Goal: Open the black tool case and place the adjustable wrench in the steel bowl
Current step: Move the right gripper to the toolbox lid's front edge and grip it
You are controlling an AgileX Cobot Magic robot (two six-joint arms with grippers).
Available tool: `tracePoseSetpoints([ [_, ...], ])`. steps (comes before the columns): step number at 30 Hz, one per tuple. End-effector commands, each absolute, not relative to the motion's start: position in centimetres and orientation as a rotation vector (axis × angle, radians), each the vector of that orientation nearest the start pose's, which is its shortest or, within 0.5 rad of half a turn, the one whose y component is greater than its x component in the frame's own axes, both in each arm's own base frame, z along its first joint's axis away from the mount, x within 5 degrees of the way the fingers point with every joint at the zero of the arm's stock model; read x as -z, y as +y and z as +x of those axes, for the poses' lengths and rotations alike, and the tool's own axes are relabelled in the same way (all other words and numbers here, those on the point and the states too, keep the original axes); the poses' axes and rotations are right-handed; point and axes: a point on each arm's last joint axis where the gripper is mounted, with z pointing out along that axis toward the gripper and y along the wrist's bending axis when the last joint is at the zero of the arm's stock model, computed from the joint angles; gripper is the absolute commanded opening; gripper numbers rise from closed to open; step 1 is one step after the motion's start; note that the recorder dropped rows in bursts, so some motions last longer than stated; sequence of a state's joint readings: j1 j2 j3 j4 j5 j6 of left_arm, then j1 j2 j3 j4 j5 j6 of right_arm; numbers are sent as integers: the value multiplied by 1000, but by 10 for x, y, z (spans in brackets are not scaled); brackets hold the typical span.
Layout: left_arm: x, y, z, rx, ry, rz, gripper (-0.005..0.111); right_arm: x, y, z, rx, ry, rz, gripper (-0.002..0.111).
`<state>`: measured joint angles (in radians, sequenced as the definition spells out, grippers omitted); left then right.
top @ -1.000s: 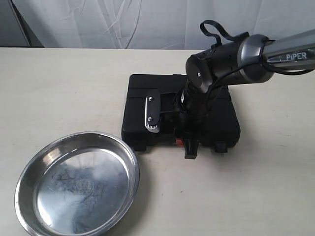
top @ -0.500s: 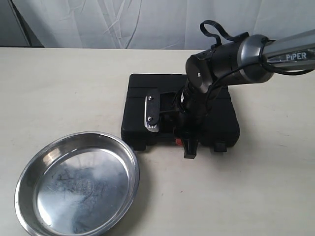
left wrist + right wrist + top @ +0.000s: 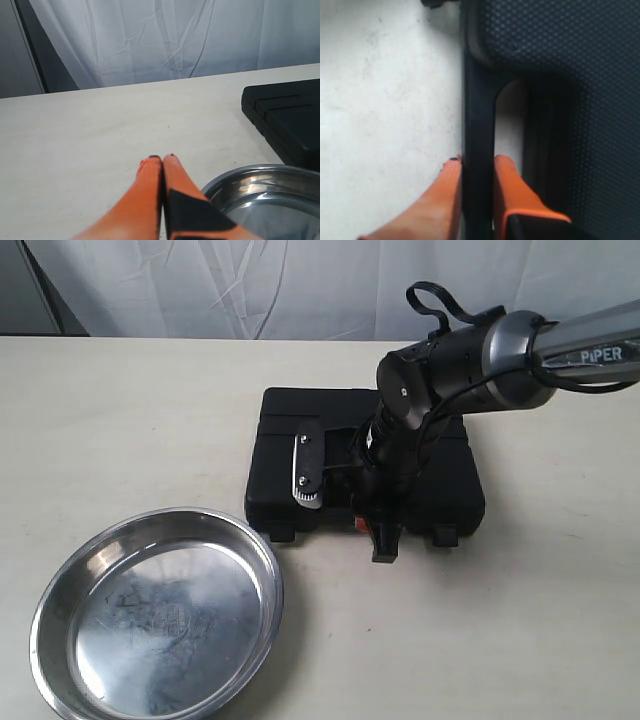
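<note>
Fingers of right gripper (image 3: 476, 161) pinch handle (image 3: 478, 100) of black tool case (image 3: 288, 418), prob to swing it open; case lies shut on desk (image 3: 140, 410) beside steel bowl (image 3: 160, 625). Left gripper (image 3: 162, 159) fingers pressed together. Wrench unseen.

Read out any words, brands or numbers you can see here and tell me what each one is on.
"PiPER": on the silver part of the right arm.
Round stamp in the middle of the bowl: too faint to read.
Case: no text visible in any view.
</note>
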<state>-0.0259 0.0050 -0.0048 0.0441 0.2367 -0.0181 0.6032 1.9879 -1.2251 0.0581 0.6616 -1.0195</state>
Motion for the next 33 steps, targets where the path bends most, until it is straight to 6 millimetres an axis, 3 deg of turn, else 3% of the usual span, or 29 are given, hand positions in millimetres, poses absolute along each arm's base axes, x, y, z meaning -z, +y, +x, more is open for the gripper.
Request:
tracePoseSetpoints([
  [1, -192, -1, 56, -6, 1715, 42, 0, -163, 218, 314, 38, 1993, -1988, -1],
  [6, -192, -1, 56, -6, 1715, 42, 0, -181, 216, 312, 49, 1959, -1956, -1],
  [11, -192, -1, 56, -6, 1715, 42, 0, -186, 216, 311, 50, 1951, -1946, -1],
  [22, -192, -1, 56, -6, 1715, 42, 0, -165, 221, 312, -19, 2021, -1934, -1],
  [30, -192, -1, 56, -6, 1715, 42, 0, -136, 223, 314, -45, 2082, -1972, -1],
  [33, -192, -1, 56, -6, 1715, 42, 0, -139, 222, 314, -41, 2076, -1973, -1],
])
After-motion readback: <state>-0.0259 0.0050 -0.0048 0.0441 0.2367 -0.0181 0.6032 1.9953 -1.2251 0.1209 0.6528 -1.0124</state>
